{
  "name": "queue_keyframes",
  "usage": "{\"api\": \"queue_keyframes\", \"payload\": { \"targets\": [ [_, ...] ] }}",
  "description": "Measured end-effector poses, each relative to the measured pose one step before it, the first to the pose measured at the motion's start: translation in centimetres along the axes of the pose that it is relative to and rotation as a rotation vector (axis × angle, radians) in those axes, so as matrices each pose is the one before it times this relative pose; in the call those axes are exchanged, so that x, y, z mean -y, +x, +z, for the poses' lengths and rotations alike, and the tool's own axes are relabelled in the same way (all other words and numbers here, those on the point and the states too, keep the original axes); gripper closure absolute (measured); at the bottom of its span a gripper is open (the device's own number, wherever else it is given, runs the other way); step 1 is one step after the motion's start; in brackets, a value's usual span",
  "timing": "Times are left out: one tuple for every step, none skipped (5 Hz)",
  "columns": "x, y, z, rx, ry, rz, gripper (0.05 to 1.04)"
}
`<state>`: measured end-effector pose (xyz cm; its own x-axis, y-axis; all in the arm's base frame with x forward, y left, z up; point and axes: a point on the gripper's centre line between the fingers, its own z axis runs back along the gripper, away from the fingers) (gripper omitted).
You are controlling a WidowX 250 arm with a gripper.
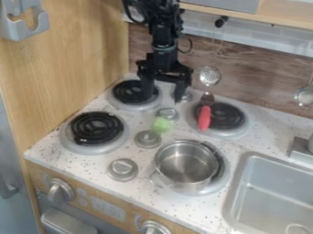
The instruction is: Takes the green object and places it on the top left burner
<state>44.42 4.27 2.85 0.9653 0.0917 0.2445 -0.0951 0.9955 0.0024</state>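
The black gripper (164, 93) hangs near the back of the stove top, its two fingers spread apart with nothing between them. The finger on the left of the picture overlaps the right part of the top left burner (127, 93), a black coil in a silver ring. A small light green object (161, 124) lies on the speckled counter between two silver knobs, in front of the gripper and apart from it. What exactly the green object is, I cannot tell.
A metal pot (185, 167) stands on the front right burner. A red-handled utensil (204, 118) lies over the back right burner (227, 116). Front left is another coil burner (96, 128). Silver knobs (147, 139) stick up mid-counter; a sink (275, 196) is at right.
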Motion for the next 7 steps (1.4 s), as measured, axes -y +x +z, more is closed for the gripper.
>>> {"api": "queue_keyframes", "payload": {
  "targets": [
    [0.009, 0.188, -3.451, -0.0291, -0.0001, -0.0016, 0.084],
    [0.272, 0.431, -2.281, -0.0398, -0.017, -0.0018, 0.085],
    [0.486, 0.586, -1.558, -0.018, -0.0279, 0.0122, 0.084],
    [-0.063, 0.411, -1.0, -0.0154, 0.0019, 0.0221, 0.123],
    [-0.02, 0.024, 0.0, 0.0015, 0.0013, -0.0009, 0.384],
    [-0.057, -0.52, 0.273, 0.0124, -0.0014, -0.0062, 0.462],
    [-0.992, -0.574, 1.532, 0.0272, 0.0015, 0.0003, 0.466]
  ]
}}
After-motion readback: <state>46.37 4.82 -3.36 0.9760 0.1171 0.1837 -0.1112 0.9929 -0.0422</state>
